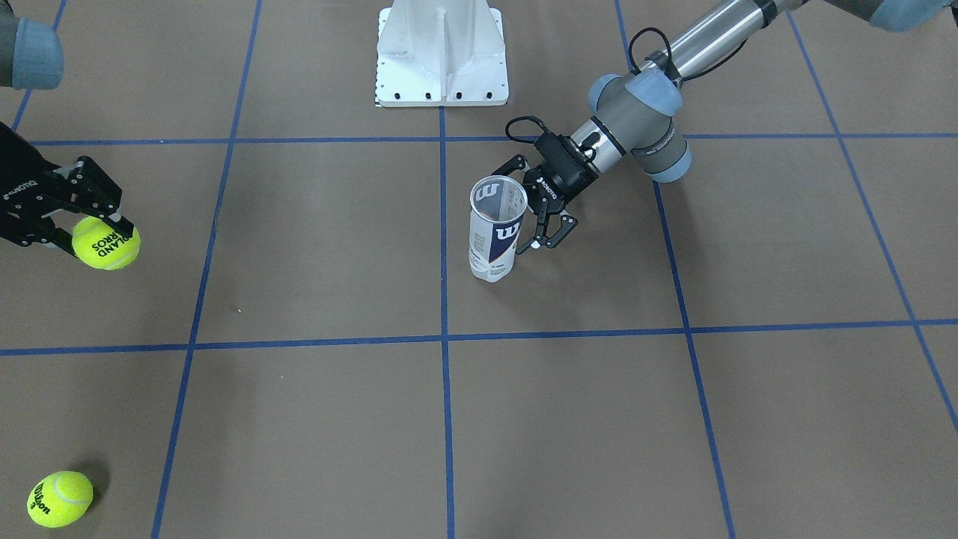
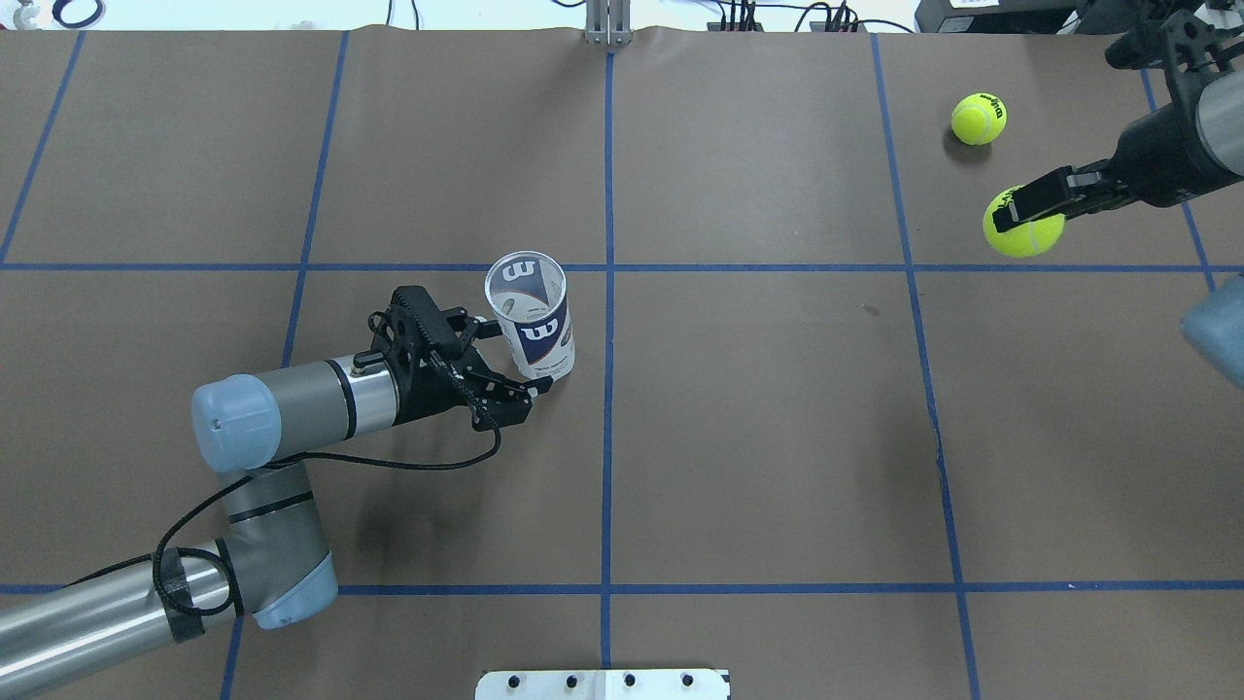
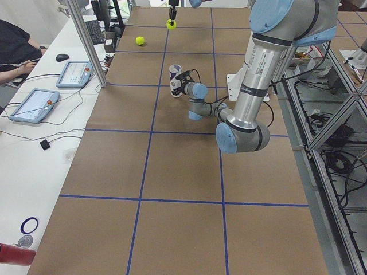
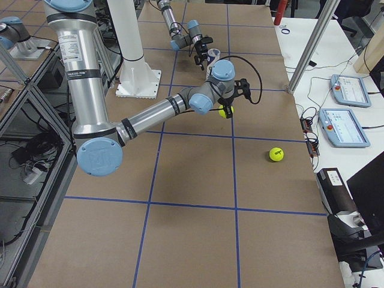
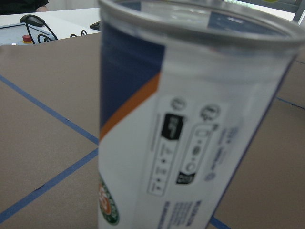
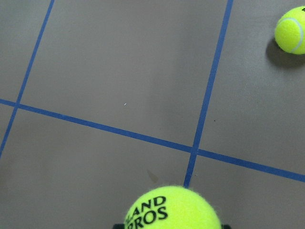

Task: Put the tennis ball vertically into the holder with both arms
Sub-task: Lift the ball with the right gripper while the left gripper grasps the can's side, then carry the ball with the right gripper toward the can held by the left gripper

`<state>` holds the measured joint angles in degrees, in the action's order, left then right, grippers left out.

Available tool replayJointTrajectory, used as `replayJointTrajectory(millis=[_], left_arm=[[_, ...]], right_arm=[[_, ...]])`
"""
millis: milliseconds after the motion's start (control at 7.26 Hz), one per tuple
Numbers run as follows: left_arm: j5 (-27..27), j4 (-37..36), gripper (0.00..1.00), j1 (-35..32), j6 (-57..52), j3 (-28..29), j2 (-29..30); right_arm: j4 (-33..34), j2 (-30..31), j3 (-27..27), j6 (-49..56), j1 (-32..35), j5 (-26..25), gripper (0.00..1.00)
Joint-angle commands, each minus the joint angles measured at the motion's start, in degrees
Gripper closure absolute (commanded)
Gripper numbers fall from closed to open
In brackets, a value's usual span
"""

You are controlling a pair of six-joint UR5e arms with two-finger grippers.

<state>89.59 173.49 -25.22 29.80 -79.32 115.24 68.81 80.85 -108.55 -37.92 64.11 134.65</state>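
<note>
L fingers (image 2: 510,389) spread open beside holder (image 2: 533,326), at its 8 o'clock overhead. Prob. thin, light, slick plastic: you clamp mid-label, gently. R fingers (image 1: 105,202) pinch ball (image 1: 105,242).

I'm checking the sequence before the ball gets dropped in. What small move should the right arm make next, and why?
Probably carry the tennis ball across to a spot above the holder. The right gripper clamps the ball clear of the table but far from the holder, which stands upright, mouth open, beside the fingers of the left gripper.
</note>
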Motion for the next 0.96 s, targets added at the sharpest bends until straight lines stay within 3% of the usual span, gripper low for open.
replayJointTrajectory(millis=[0,275,826], left_arm=[[-0.03,0.0,0.02,-0.09,-0.1,0.39,0.52],[-0.03,0.0,0.02,-0.09,-0.01,0.57,0.6],[-1.52,-0.17,0.02,-0.17,-0.1,0.74,0.96]], right_arm=[[0.19,-1.65,-0.95,-0.4,-0.13,0.0,1.0],[0.1,-4.54,-1.14,-4.06,-0.39,2.19,1.0],[0.19,-6.58,-3.07,-7.77,-3.64,1.93,1.0]])
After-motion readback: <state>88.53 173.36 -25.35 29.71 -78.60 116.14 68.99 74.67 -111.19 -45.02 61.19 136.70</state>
